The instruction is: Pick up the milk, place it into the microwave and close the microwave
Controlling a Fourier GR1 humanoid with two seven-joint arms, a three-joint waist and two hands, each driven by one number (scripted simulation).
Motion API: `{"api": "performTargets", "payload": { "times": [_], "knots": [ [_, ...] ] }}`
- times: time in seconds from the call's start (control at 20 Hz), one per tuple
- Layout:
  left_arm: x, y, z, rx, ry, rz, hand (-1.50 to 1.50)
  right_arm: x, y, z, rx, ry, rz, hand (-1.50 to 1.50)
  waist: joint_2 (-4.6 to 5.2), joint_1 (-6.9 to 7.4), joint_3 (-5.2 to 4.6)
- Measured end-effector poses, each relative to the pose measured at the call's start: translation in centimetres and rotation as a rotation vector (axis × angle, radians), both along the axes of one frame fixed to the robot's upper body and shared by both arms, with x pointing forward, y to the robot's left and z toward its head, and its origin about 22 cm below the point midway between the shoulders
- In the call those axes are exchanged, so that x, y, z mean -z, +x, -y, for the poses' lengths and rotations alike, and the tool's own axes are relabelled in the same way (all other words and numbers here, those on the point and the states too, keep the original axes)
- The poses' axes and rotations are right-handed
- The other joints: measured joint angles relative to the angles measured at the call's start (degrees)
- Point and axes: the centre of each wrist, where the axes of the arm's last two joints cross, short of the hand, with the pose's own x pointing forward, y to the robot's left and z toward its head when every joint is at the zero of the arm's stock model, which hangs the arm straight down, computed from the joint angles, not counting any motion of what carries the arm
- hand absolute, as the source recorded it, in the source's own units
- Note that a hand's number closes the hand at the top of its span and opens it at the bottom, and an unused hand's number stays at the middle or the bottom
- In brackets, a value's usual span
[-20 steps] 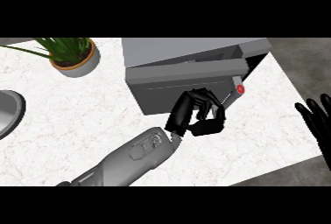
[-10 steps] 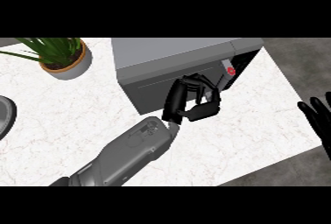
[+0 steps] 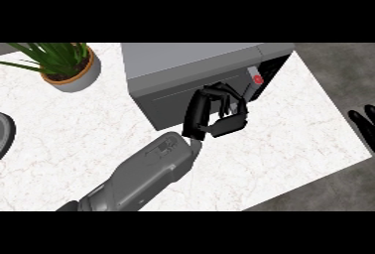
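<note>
- Left hand [image 3: 218, 113] up against front of microwave [image 3: 192, 64], fingers curled, nothing visible in them.
- Fingertips touching microwave door [image 3: 170, 101] near its right edge, thumb side lower, over the counter.
- Left forearm [image 3: 143, 173] coming in from lower edge, angled up and right toward the microwave.
- Door looks nearly flush with the grey body; dark control panel showing at right end beside door handle with red end [image 3: 258, 79].
- Milk not visible anywhere; can't tell where it is.
- Right hand [image 3: 364, 124] at right edge of view, beyond the counter's edge, fingers straight and pointing up, well apart from the microwave.
- Potted plant [image 3: 64, 62] on white marble counter [image 3: 73, 134], upper left, near the microwave's left side but not touching.
- Curved edge of a dark round item [image 3: 4, 135] at far left edge, mostly cut off.
</note>
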Motion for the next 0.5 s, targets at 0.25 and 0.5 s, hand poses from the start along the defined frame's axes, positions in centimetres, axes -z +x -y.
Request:
{"api": "performTargets", "payload": {
  "times": [0.25,0.5],
  "knots": [
    [0.1,0.0,0.0,-0.003,-0.016,0.025,1.50,-0.7,0.2,0.2,-0.007,0.007,0.011,-1.50,0.19,-0.14,0.08],
    [0.3,0.0,0.0,-0.013,-0.032,0.036,1.50,-1.2,0.3,0.5,-0.011,0.013,0.007,-1.50,0.20,-0.40,0.13]
  ]
}}
